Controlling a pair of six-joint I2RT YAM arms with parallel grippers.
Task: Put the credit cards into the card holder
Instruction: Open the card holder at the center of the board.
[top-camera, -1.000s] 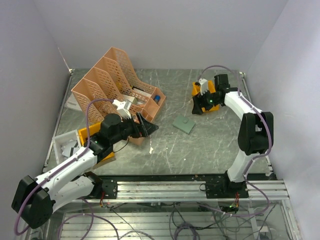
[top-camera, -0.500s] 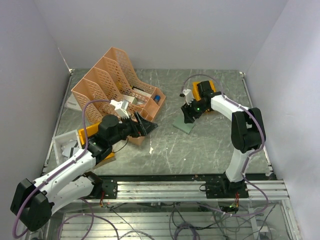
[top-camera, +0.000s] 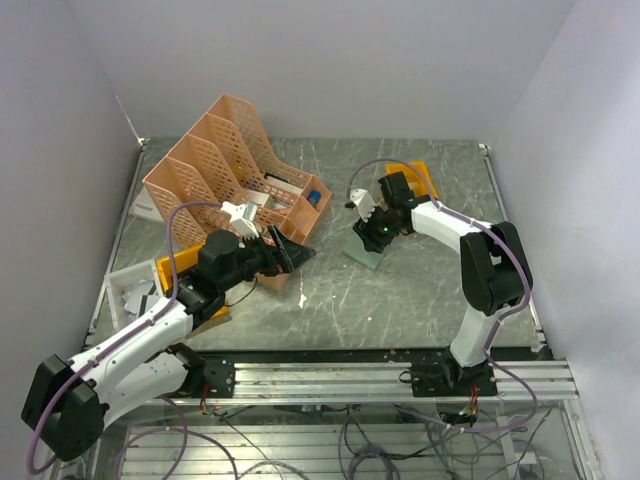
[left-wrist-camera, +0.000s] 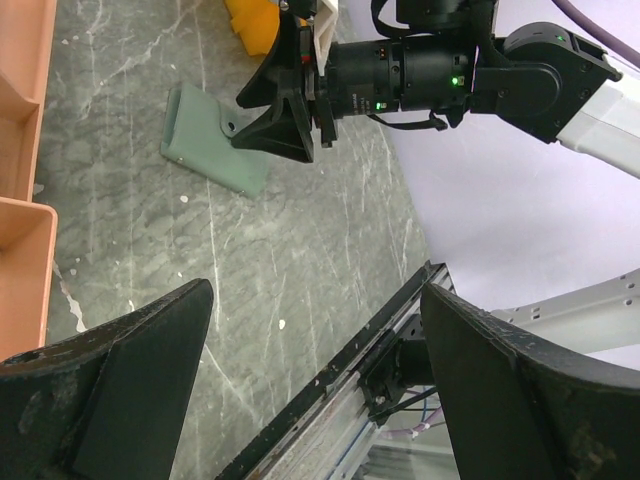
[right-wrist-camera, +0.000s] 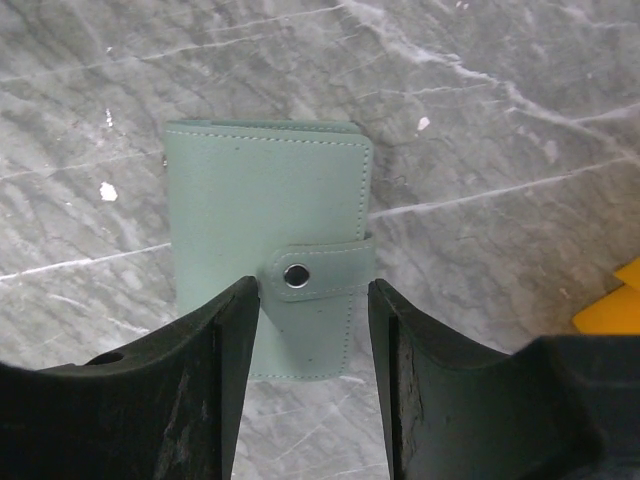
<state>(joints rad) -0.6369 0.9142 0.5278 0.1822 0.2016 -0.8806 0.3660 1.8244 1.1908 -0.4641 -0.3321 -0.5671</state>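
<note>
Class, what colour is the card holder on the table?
The card holder is pale grey-green; it shows best in the right wrist view.

Even, diffuse overhead light; soft shadows on the table (top-camera: 420, 300). All views sharp; near pincer fingers (right-wrist-camera: 200, 390) slightly blurred.

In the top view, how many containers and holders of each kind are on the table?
peach file rack: 1
orange-yellow bins: 2
white tray: 1
grey-green card holder: 1
Total: 5
</note>
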